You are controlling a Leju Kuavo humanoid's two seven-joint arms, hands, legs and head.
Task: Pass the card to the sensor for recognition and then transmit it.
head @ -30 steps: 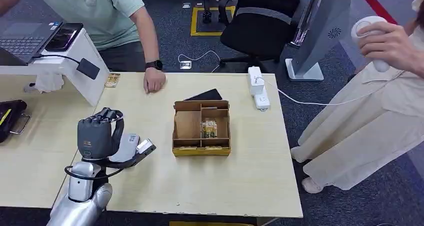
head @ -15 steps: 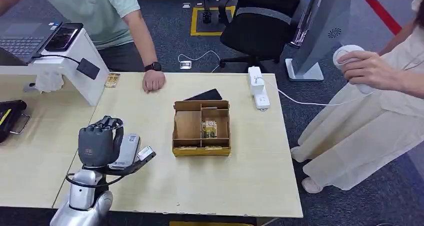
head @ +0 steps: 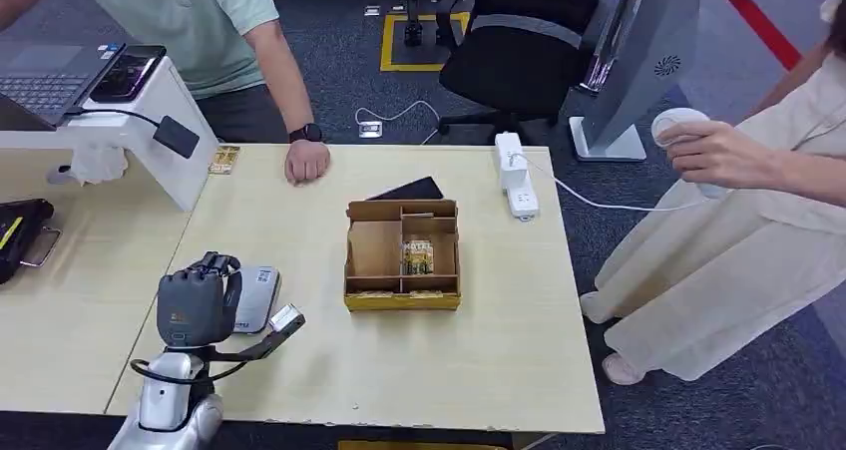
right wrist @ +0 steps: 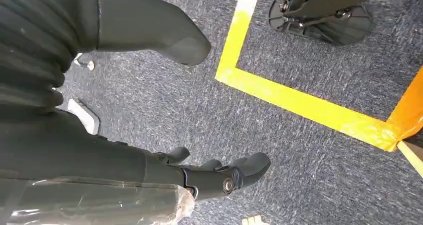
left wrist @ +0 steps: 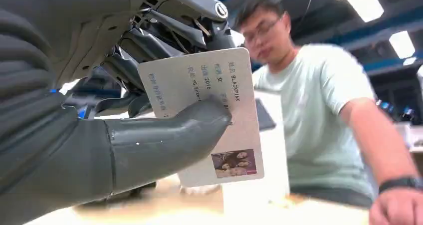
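Left hand holding the ID card above the near left corner of the table.

The left hand (head: 198, 305) pinches the white ID card (left wrist: 207, 112) between its thick thumb and dark fingers (left wrist: 149, 43), printed side and small photo facing the wrist camera. The sensor (head: 178, 137), a flat grey-white device, lies on the table close by. The right hand (right wrist: 164, 105) hangs over the grey carpet (right wrist: 299, 150), fingers apart, holding nothing. A person's hand (head: 307, 161) rests on the table's (head: 479, 360) far edge, behind the cardboard box (head: 402, 255).
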